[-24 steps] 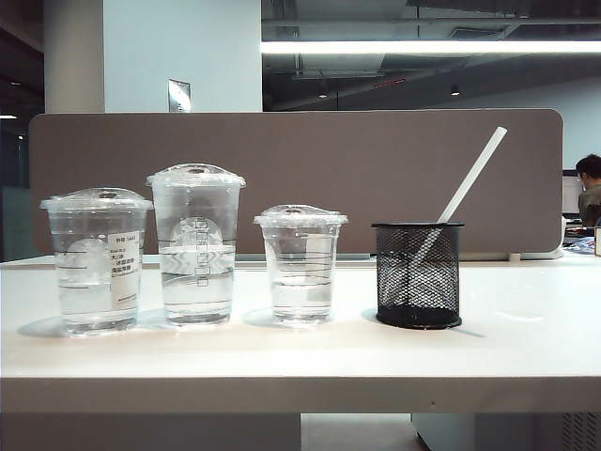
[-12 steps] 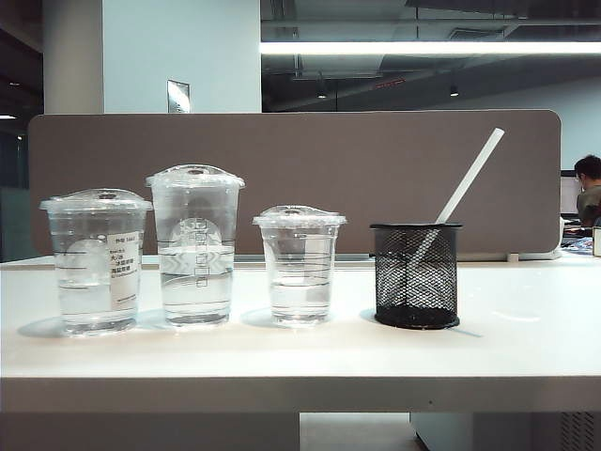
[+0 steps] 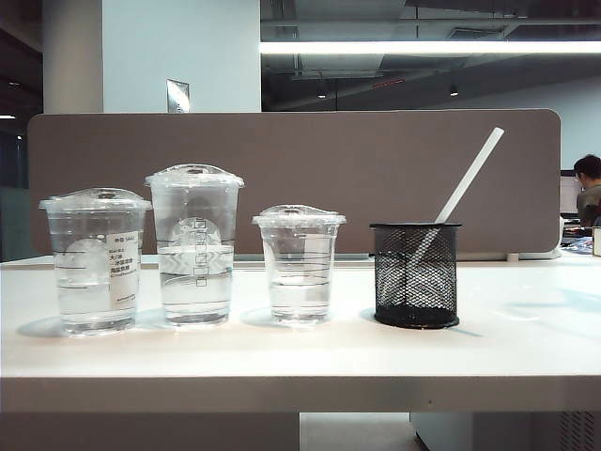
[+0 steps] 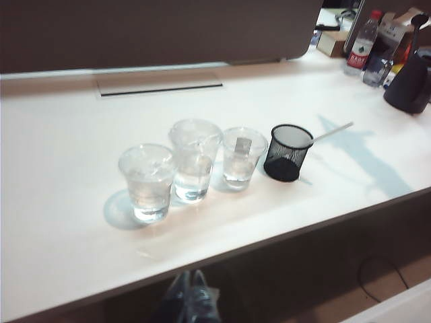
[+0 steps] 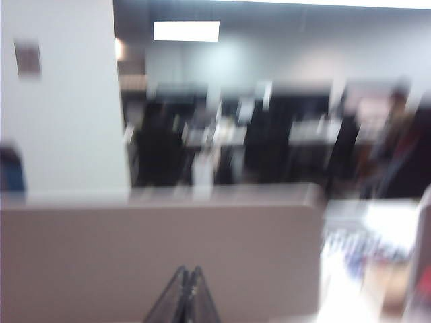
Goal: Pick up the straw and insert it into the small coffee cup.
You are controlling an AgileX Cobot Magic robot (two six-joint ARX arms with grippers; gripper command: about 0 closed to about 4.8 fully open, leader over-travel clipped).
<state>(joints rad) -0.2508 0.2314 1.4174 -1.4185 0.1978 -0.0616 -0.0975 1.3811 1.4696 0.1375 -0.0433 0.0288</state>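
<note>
Straw point(image 3: 470, 176) over white table point(image 3: 282, 348), office behind

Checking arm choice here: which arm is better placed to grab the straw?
Probably the right. The straw leans out of the mesh holder on the right. Both the left gripper and right gripper are shut and away from it.

Small coffee cup point(image 3: 300, 265): clear glossy plastic, faint horizontal lines, domed clear lid
Straw point(image 3: 471, 177): white, smooth, matt
Tall cup point(image 3: 195, 246) and wide cup point(image 3: 95, 261): clear glossy plastic; white paper-like label on the wide one
Pen holder point(image 3: 414, 274): black wire mesh, matt
Table point(image 3: 282, 362): white, smooth, slight sheen
Partition point(image 3: 357, 169): grey-brown, matt
</note>
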